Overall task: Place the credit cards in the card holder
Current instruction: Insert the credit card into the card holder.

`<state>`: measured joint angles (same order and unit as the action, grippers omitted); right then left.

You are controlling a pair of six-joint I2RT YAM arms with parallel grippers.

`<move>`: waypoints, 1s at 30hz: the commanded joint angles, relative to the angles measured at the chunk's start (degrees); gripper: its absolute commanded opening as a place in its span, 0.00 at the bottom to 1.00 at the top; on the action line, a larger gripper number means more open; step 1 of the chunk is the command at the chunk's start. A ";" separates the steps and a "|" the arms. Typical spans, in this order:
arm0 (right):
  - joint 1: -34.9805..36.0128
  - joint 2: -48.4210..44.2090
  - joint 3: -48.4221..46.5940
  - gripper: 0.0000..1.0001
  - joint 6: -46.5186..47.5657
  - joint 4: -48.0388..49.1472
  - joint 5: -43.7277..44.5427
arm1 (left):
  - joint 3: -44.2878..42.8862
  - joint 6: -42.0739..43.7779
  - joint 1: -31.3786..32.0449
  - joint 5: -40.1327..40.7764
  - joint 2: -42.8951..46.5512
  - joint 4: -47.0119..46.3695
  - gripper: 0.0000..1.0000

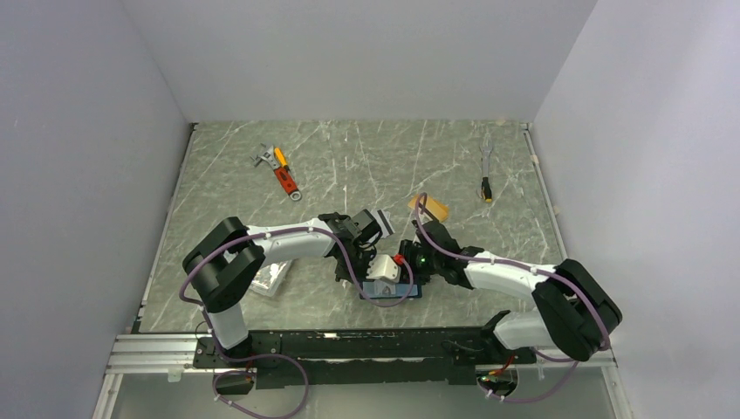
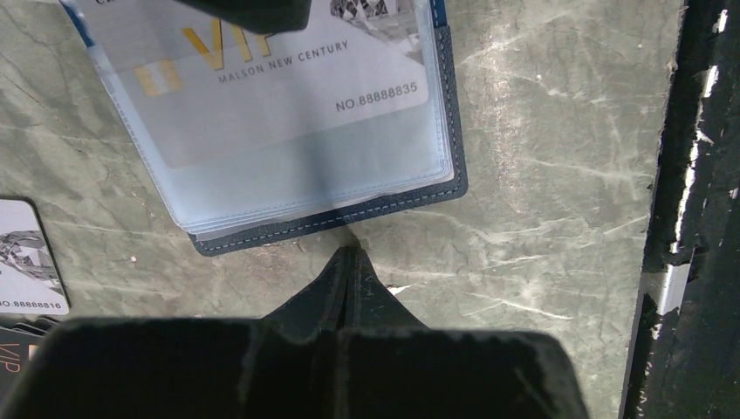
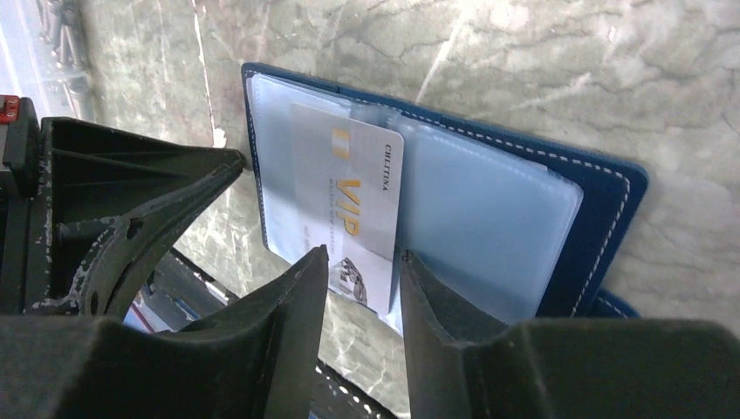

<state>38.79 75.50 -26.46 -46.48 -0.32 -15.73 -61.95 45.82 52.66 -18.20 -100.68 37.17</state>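
The card holder (image 2: pixel 410 196) (image 3: pixel 602 188) (image 1: pixel 390 292) lies open on the marble table, clear sleeves up. A silver-white VIP credit card (image 3: pixel 353 205) (image 2: pixel 262 87) sits partway in a sleeve. My right gripper (image 3: pixel 362 266) is open, its fingertips on either side of the card's outer end without pinching it. My left gripper (image 2: pixel 351 257) is shut and empty, its tip on the table at the holder's edge. A second silver-white card (image 2: pixel 24 253) (image 1: pixel 381 218) lies nearby on a dark card (image 2: pixel 12 356). An orange-gold card (image 1: pixel 431 208) lies beyond the right arm.
A clear plastic box (image 1: pixel 270 278) sits near the left arm's elbow. An orange-handled wrench (image 1: pixel 284 172) and a silver tool (image 1: pixel 486 166) lie toward the back. The black base rail (image 2: pixel 689 209) runs close to the holder.
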 commanded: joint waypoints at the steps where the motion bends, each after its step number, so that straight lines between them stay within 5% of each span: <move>1: -0.37 -2.14 -2.89 0.40 3.11 -9.27 2.14 | 0.76 0.95 0.71 -2.09 -1.36 0.40 0.00; 5: -0.39 -2.12 -3.30 0.38 3.16 -9.75 2.00 | 0.78 0.81 0.56 -1.97 -1.27 0.42 0.00; 10: -0.31 -0.42 -3.19 0.20 2.65 -7.07 0.66 | 0.78 0.57 0.21 -2.40 -0.89 0.01 0.00; 17: 0.12 2.67 -5.24 0.10 2.35 -3.85 -0.92 | -0.12 0.73 0.24 -2.34 -1.78 0.06 0.00; 30: 3.39 7.82 -9.48 0.15 2.44 -0.72 -3.97 | 0.36 0.76 0.12 -2.19 -1.62 -0.15 0.00</move>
<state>41.52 83.57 -34.02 -43.94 -4.21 -18.17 -62.00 46.09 52.58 -18.37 -100.73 37.30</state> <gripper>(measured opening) 0.133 0.008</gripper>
